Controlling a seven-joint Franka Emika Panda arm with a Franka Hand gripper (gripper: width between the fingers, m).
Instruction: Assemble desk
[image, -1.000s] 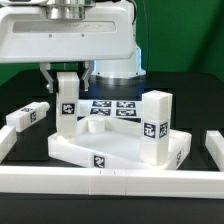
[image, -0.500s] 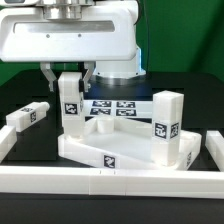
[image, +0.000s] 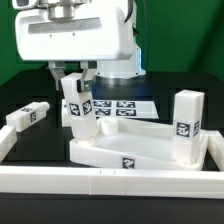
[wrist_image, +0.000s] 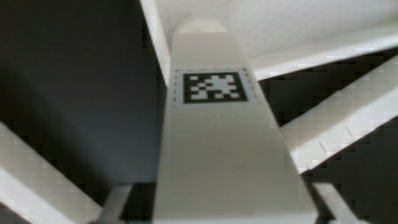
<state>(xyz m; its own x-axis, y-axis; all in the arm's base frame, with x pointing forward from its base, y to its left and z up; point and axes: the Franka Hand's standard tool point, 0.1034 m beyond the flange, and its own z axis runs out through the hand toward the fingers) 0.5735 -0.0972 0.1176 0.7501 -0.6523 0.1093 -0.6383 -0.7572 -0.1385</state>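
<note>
A: Where was the gripper (image: 73, 76), and how did it stand?

B: It was over the desk panel (image: 140, 158), at the corner on the exterior view's left. Its jaws were closed narrow on the top part of the held leg (image: 72, 108), one on each side.

A: Did the wrist view agree w/ that?

B: Yes. There the held leg (wrist_image: 217, 130) ran straight out from btw. the jaws, its tag facing the camera.

A: Was this leg already in the socket?

B: I could not tell. It stood approx. upright and its lower end met the panel corner, but the joint itself was hidden.

A: And the other parts?

B: The second leg (image: 188, 125) stood upright on the panel corner at the exterior view's right. The loose leg (image: 28, 116) lay on the black table, well apart, at the exterior view's left. The marker board (image: 125, 107) lay flat behind the panel. The panel sat inside the white rails (image: 110, 186), close to the front one.
</note>
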